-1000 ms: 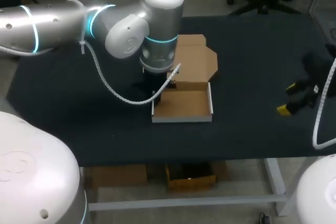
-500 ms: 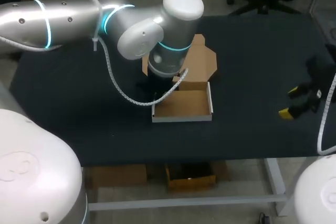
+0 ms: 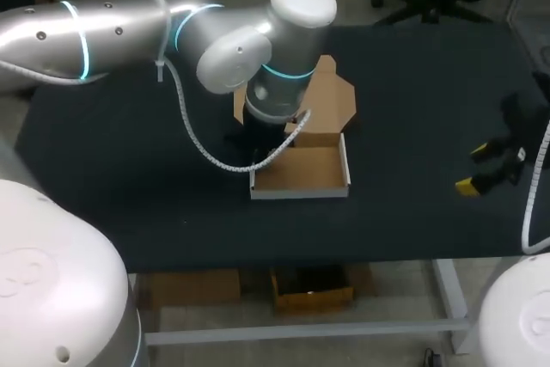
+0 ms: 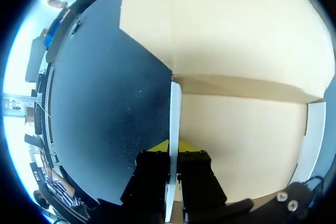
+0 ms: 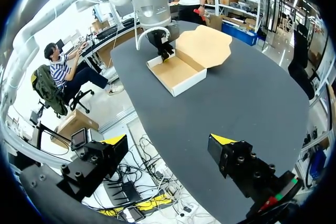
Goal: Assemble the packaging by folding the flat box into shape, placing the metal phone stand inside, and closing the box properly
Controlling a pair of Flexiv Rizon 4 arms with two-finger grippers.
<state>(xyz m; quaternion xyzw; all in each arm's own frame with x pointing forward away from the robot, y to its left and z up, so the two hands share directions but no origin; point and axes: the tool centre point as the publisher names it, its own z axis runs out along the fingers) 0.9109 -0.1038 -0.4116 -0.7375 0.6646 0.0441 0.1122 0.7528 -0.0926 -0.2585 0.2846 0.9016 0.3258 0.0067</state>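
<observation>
Holding: the left jaws were clenched on the white-edged left side wall (image 4: 175,108) of the shallow brown cardboard box (image 3: 302,169), with one yellow fingertip (image 4: 157,148) on each face of it.
Left arm: the silver left arm (image 3: 103,27) came in from the left and stood over the box's far left corner, wrist pointing down.
Box: it lay near the middle of the black desk (image 3: 412,83), its tray open upward and empty, its low walls standing.
Lid: the flat brown lid flap (image 3: 331,96) lay open on the desk behind the tray, not yet folded over.
Right jaws: released and holding nothing, near the desk's right edge and well apart from the box; the yellow tips (image 5: 116,140) were wide apart.
Stand: no metal phone stand was visible in any view.
Change: within the last second the left arm's elbow swung to the right, farther over the lid, and the tray slid slightly right with it; the right arm hardly moved.
Meaning: I judged that the side wall was being set into shape, so the folding was nearly finished; placing the stand and closing the box remained.
</observation>
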